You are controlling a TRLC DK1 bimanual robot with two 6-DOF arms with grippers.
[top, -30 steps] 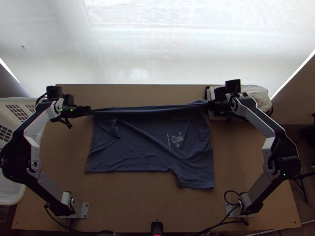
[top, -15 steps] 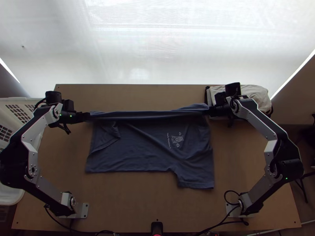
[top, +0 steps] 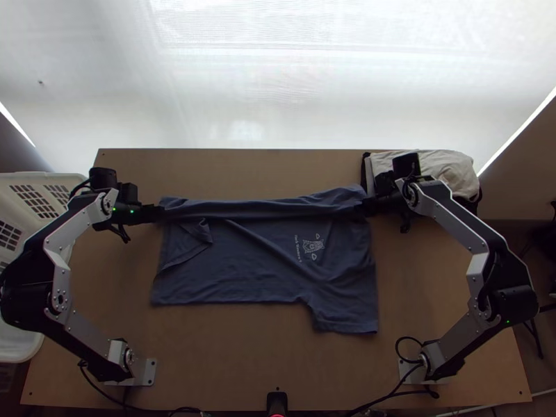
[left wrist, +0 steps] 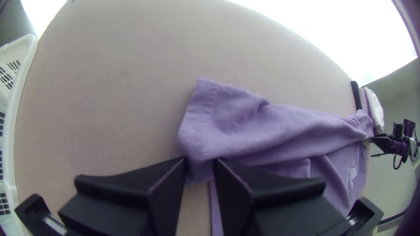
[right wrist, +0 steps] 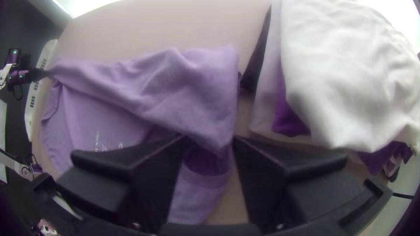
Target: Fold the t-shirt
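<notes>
The blue t-shirt (top: 264,260) lies on the table with its far edge turned over in a long narrow band; a small flap is folded at its left part. My left gripper (top: 160,211) is at the band's left end. In the left wrist view the left gripper (left wrist: 200,163) is slightly open around the shirt's cloth (left wrist: 223,126). At the band's right end is my right gripper (top: 363,207). The right wrist view shows the right gripper (right wrist: 209,142) open, with loose cloth (right wrist: 192,91) between and beyond its fingers.
A white basket (top: 35,182) stands at the table's left edge. White and dark folded cloths (top: 445,167) are piled at the far right corner, close beside the right gripper. Bare table (top: 236,354) lies nearer than the shirt.
Both grippers have come toward the table's near side, bringing the band's ends with them. The band has widened and settled lower over the shirt. Its ends now reach beyond the grippers.
</notes>
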